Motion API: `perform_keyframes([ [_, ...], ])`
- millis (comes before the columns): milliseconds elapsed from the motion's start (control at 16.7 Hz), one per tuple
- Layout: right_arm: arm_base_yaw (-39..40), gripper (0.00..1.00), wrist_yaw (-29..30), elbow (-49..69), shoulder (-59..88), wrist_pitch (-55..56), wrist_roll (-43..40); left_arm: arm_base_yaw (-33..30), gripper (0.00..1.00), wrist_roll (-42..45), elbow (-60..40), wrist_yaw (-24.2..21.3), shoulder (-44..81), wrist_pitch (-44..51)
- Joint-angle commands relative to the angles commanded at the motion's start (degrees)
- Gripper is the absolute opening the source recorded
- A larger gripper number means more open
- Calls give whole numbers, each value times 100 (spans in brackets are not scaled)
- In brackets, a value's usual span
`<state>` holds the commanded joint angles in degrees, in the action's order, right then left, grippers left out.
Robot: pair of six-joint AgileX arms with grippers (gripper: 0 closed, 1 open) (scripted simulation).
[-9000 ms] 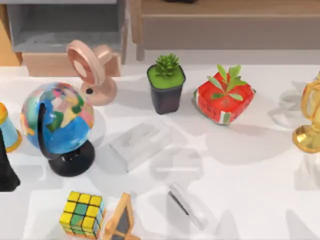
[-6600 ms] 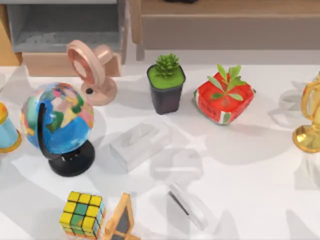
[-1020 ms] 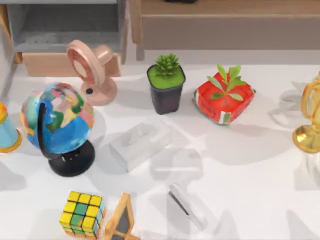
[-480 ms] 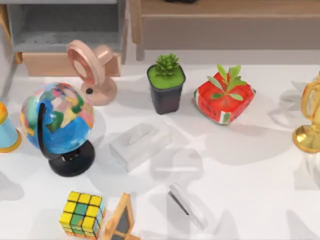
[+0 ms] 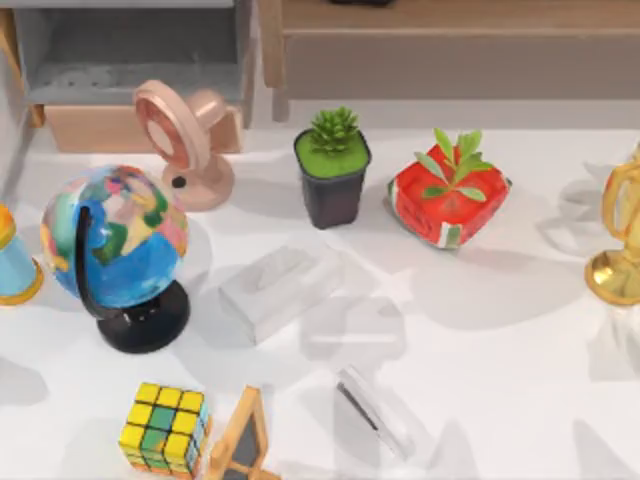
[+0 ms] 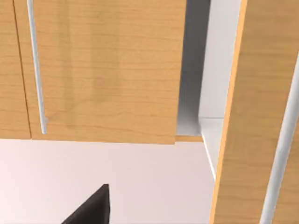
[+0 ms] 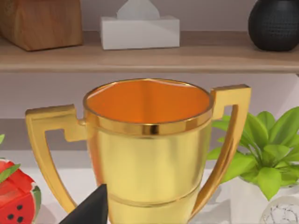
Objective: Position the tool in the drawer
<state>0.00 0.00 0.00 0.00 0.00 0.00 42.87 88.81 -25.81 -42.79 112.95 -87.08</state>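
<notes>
Top view: bar [image 5: 375, 411] lies loose on desk [image 5: 520, 380], near edge, well apart from open drawer [image 5: 100, 128]. Left tool [image 6: 88, 209] and right tool [image 7: 88, 209]: apart or together, cannot tell. Step looks like pre-grasp; next move calls for reaching the bar.

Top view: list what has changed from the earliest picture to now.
The left arm's dark part beside the globe has left the table's left edge. Nothing was grasped or released. The tool lies as before near the front edge, the drawer stays open at the back left, and the wooden front at the far back-left edge has come open.
</notes>
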Motion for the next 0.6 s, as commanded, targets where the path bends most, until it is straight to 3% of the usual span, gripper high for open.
perform_keyframes([
  [300,0,100,0,0,0,0,0,8,100,-1511,-597,602,-943,816],
  [600,0,100,0,0,0,0,0,-1004,100,-4064,-1604,1404,-1602,2595],
])
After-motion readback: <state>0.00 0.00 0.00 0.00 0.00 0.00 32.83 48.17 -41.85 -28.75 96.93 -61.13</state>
